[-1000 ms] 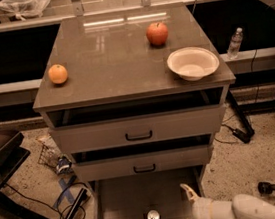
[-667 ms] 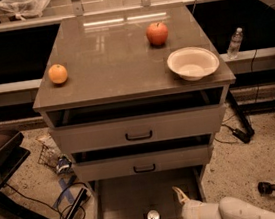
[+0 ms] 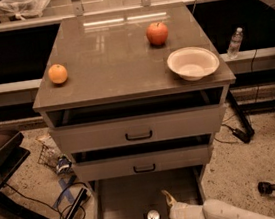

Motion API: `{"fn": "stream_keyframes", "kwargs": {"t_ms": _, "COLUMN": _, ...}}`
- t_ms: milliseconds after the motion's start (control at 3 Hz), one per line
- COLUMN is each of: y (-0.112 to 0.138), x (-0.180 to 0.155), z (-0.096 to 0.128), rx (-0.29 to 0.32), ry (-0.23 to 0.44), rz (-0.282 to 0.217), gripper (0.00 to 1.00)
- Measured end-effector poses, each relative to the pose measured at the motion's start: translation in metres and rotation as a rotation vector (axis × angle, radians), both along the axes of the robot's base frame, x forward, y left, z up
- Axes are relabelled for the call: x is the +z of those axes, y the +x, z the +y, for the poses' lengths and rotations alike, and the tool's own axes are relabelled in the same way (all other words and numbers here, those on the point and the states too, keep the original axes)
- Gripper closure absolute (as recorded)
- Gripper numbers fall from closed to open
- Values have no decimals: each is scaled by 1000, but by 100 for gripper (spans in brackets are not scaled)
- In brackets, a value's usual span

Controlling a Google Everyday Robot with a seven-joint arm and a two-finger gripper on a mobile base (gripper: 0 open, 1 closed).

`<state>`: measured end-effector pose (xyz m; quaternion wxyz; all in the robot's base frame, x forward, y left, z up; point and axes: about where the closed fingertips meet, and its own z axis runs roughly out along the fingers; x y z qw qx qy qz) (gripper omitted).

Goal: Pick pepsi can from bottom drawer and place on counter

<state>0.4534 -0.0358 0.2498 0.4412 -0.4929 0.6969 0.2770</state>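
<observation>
counter [image 3: 115, 59]: apple [image 3: 157, 33], orange [image 3: 57, 73], bowl [image 3: 193, 63], 1 each | bottom drawer [image 3: 122, 204]: 1 pepsi can [image 3: 152, 217] | gripper [image 3: 164, 213] beside, jaws spread

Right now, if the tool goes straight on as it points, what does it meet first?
Most likely the can. The tool, open, sits low in the drawer and points toward the picture's left, with the can just ahead of it. Depth is unclear, so it might pass beside it.

At the bottom centre of the frame, the gripper [image 3: 163, 212] hangs over the bottom drawer [image 3: 120, 204], its fingers [image 3: 167, 197] spread just right of the upright pepsi can [image 3: 152, 217]; above, the counter [image 3: 109, 49] bears a white bowl [image 3: 193, 63].
</observation>
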Motion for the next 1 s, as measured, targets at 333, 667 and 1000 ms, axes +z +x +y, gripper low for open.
{"fn": "stream_keyframes", "kwargs": {"t_ms": 333, "y": 3, "x": -25, "z": 6, "rx": -11, "ry": 26, "rz": 39, "gripper": 0}}
{"fn": "stream_keyframes", "kwargs": {"t_ms": 667, "y": 4, "x": -40, "z": 11, "rx": -22, "ry": 50, "rz": 63, "gripper": 0}}
{"fn": "stream_keyframes", "kwargs": {"t_ms": 1000, "y": 5, "x": -46, "z": 17, "rx": -15, "ry": 57, "rz": 78, "gripper": 14}}
